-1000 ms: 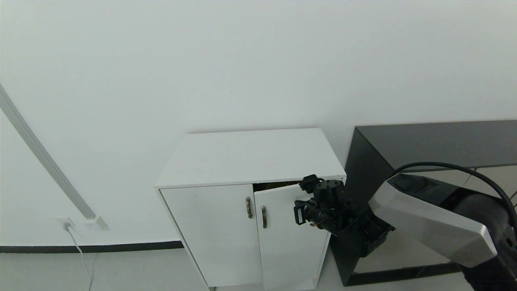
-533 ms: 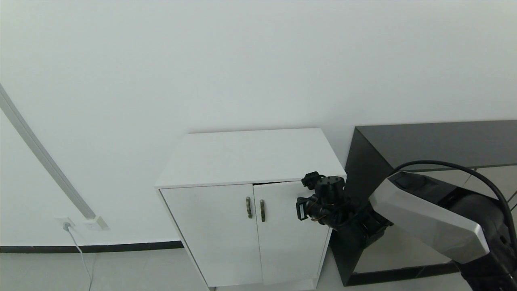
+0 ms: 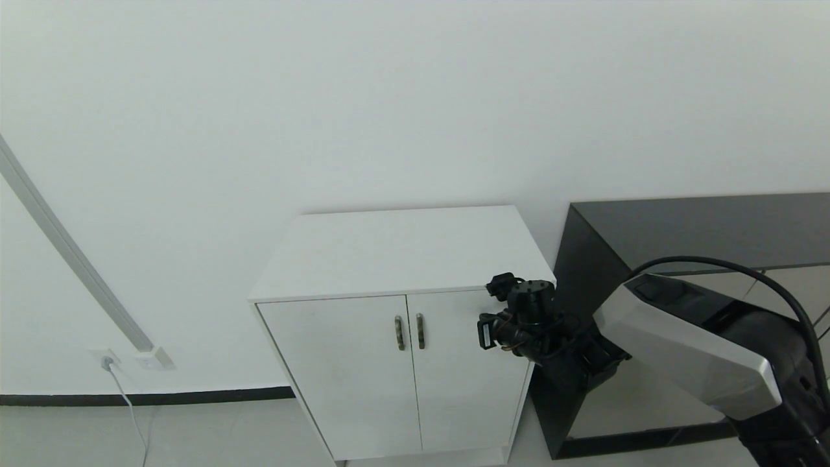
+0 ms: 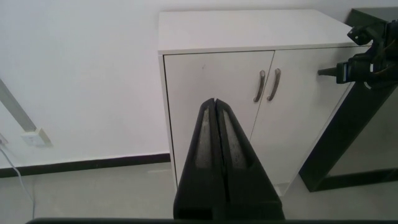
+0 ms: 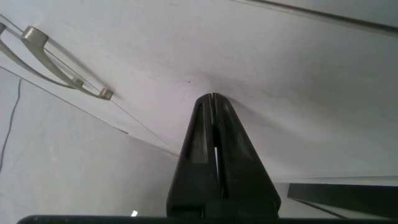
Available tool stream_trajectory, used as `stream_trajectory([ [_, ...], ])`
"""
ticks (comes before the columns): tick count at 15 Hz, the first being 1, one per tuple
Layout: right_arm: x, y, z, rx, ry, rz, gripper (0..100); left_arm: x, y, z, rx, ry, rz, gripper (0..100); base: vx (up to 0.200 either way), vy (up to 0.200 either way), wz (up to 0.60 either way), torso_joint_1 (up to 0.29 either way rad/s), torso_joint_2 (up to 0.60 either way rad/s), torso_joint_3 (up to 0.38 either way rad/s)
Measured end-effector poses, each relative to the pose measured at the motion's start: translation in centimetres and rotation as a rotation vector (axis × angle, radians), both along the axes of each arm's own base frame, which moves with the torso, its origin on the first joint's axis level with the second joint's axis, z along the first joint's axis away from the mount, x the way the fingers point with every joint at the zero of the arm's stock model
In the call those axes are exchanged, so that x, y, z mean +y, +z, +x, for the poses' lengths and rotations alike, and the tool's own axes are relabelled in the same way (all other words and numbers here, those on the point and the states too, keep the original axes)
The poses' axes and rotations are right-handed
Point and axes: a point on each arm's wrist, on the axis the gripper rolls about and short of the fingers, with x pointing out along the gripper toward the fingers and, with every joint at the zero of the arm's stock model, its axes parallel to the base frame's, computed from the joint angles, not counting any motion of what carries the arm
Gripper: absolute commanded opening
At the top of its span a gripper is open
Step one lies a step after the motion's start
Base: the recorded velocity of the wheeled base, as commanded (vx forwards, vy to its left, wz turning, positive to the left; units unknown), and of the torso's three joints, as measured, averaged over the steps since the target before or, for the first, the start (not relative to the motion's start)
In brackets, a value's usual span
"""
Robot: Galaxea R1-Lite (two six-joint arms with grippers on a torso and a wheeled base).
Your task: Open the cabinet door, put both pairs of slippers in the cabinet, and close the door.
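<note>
Right door (image 3: 463, 370) has swung shut, lower centre; right gripper (image 5: 212, 101) touches it, jaws closed, empty; left gripper (image 4: 214, 104) closed too, empty.

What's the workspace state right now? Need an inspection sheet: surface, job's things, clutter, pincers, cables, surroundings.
Surface: floor, pale tiles.
Job's things: cabinet white; left door and right door both shut; handles side by side at the middle.
Clutter: nothing seen.
Pincers: right pincer shut, tip against the right door, on the hinge side of the handles. Left pincer shut, held off the cabinet, facing the left door.
Cables: grey cord runs from the socket down to the floor, left of the cabinet.
Surroundings: white wall; slanted trunking; dark unit beside the cabinet's right.
</note>
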Motion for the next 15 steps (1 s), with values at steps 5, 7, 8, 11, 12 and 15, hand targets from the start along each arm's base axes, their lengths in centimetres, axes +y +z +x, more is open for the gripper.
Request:
stream_trajectory([
  [5,-0.6,-0.1,-0.9,-0.004,-0.018,-0.005,0,0.0,0.0,0.0,0.0,0.0,0.0,0,0.0,0.0,0.0,0.0,0.0,0.0],
  [7,-1.3,0.1,-1.9,-0.011,-0.041,-0.01,0,0.0,0.0,0.0,0.0,0.0,0.0,0,0.0,0.0,0.0,0.0,0.0,0.0],
  [8,-1.7,0.3,-2.7,-0.009,-0.045,-0.014,0,0.0,0.0,0.0,0.0,0.0,-0.001,0,0.0,0.0,0.0,0.0,0.0,0.0],
  [11,-3.6,1.6,-5.0,-0.037,-0.091,-0.011,0,0.0,0.0,0.0,0.0,0.0,0.0,0,0.0,0.0,0.0,0.0,0.0,0.0],
  [12,-4.4,1.9,-5.7,-0.048,-0.111,-0.009,0,0.0,0.0,0.0,0.0,0.0,0.0,0,0.0,0.0,0.0,0.0,0.0,0.0],
  [15,-7.5,2.6,-8.1,-0.07,-0.167,-0.005,0,0.0,0.0,0.0,0.0,0.0,0.0,0,0.0,0.0,0.0,0.0,0.0,0.0],
])
